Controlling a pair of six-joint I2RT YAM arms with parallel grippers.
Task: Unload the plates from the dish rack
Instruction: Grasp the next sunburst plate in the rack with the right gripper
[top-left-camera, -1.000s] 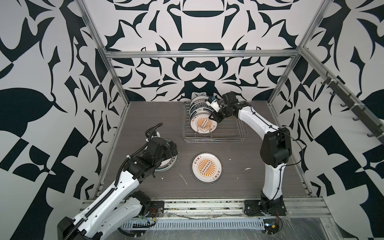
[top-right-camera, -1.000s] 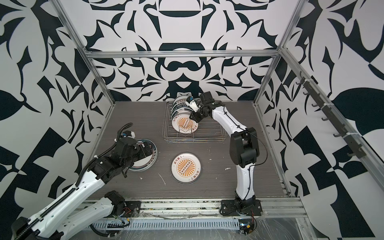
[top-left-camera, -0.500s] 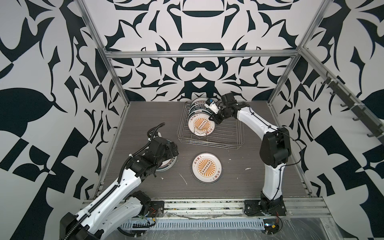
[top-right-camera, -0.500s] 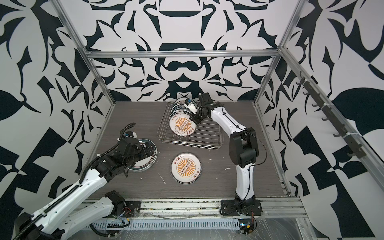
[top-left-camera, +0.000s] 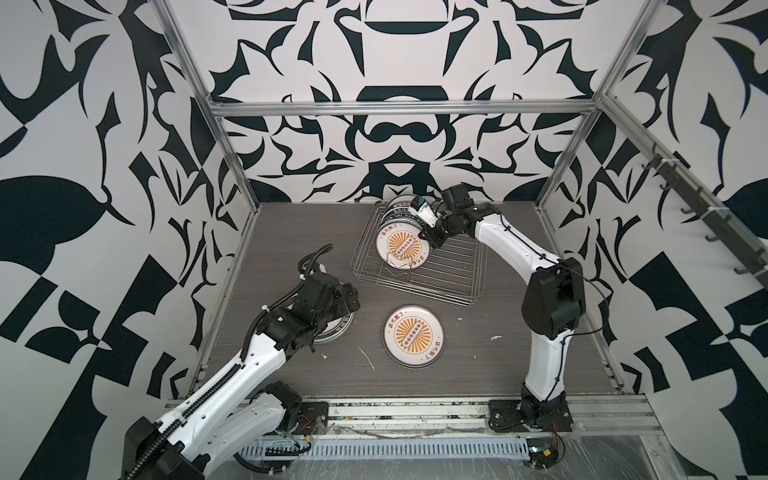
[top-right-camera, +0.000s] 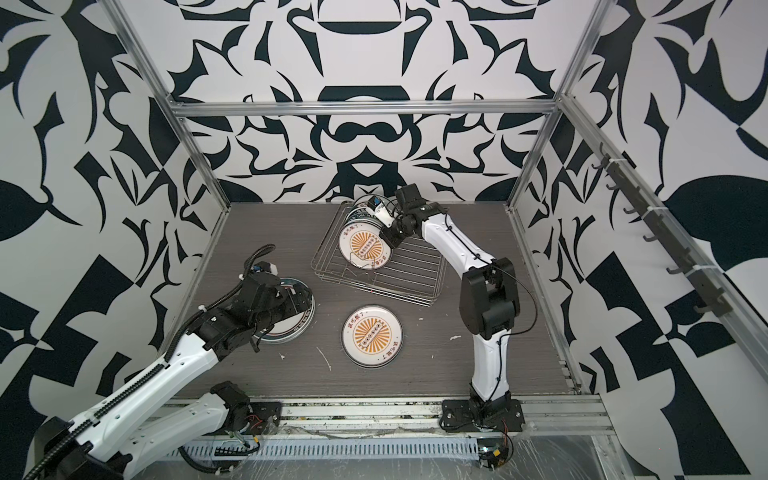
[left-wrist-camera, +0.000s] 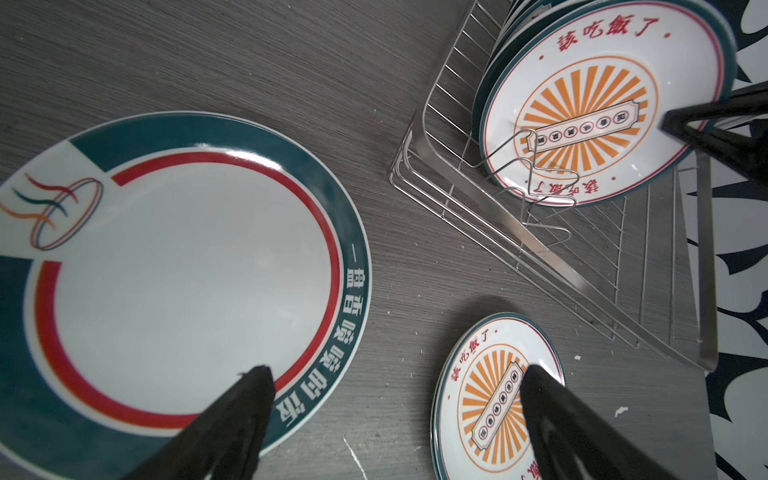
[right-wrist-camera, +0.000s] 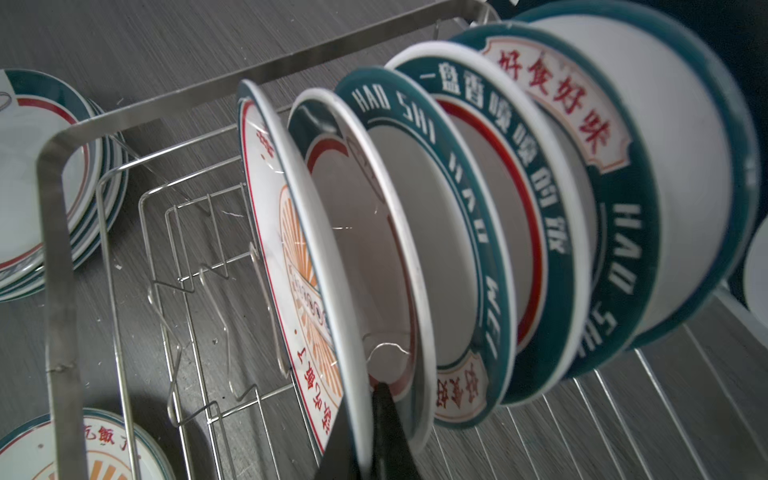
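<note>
The dish rack (top-left-camera: 440, 276) (top-right-camera: 401, 276) sits skewed at the back of the table. Several plates (right-wrist-camera: 478, 249) stand upright in a row along its left side. My right gripper (top-left-camera: 434, 237) (top-right-camera: 392, 237) (right-wrist-camera: 363, 436) is shut on the right rim of the frontmost sunburst plate (top-left-camera: 401, 249) (top-right-camera: 365, 247) (left-wrist-camera: 582, 108). My left gripper (top-left-camera: 347, 299) (left-wrist-camera: 395, 386) hangs open and empty above the table. Below it lie a stack of large teal-rimmed plates (top-left-camera: 334, 330) (left-wrist-camera: 187, 270) and a stack of sunburst plates (top-left-camera: 413, 336) (left-wrist-camera: 490, 399).
White scraps (top-left-camera: 366, 358) lie on the grey table between the two stacks. Aluminium posts (top-left-camera: 232, 166) frame the patterned walls. A metal rail (top-left-camera: 415, 409) runs along the front edge, and a rail of hooks (top-left-camera: 702, 216) lines the right wall.
The right gripper has closed on the front sunburst plate, and the rack has swung askew, its near left corner moving left. The left arm has barely moved.
</note>
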